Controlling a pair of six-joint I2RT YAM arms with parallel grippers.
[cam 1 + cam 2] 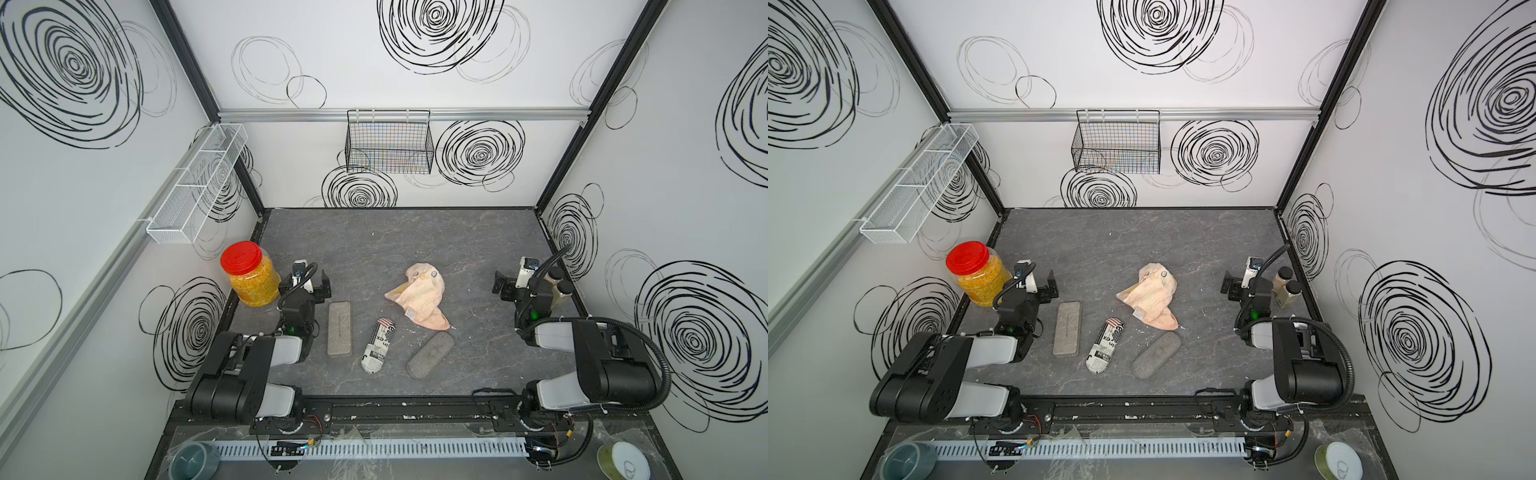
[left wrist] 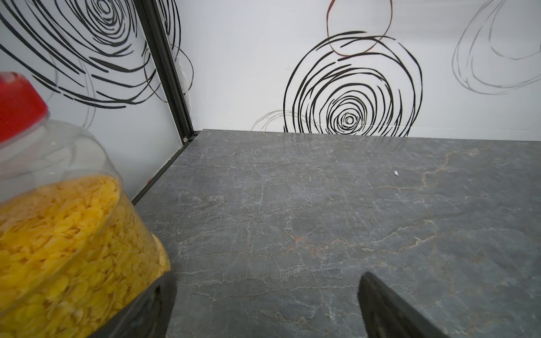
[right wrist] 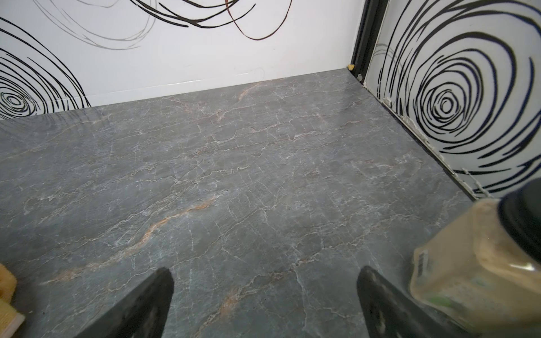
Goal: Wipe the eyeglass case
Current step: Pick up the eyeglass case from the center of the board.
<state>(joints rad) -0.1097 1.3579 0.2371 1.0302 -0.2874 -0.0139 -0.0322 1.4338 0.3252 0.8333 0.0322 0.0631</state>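
Observation:
Three eyeglass cases lie in the front middle of the table in both top views: a grey rectangular case (image 1: 340,328) (image 1: 1067,328), a newspaper-print case (image 1: 377,345) (image 1: 1105,345) and a dark grey oval case (image 1: 430,355) (image 1: 1157,355). Behind them lies a crumpled peach cloth (image 1: 419,297) (image 1: 1150,297). My left gripper (image 1: 306,279) (image 2: 266,281) is open and empty, just behind the rectangular case. At the right side, my right gripper (image 1: 519,282) (image 3: 265,275) is also open and empty, over bare table. Neither wrist view shows a case.
A red-lidded jar of yellow flakes (image 1: 249,274) (image 2: 58,219) stands close beside the left gripper. Two black-capped spice bottles (image 1: 559,286) (image 3: 474,263) stand by the right gripper. A black wire basket (image 1: 388,141) and a white mesh shelf (image 1: 195,187) hang on the walls.

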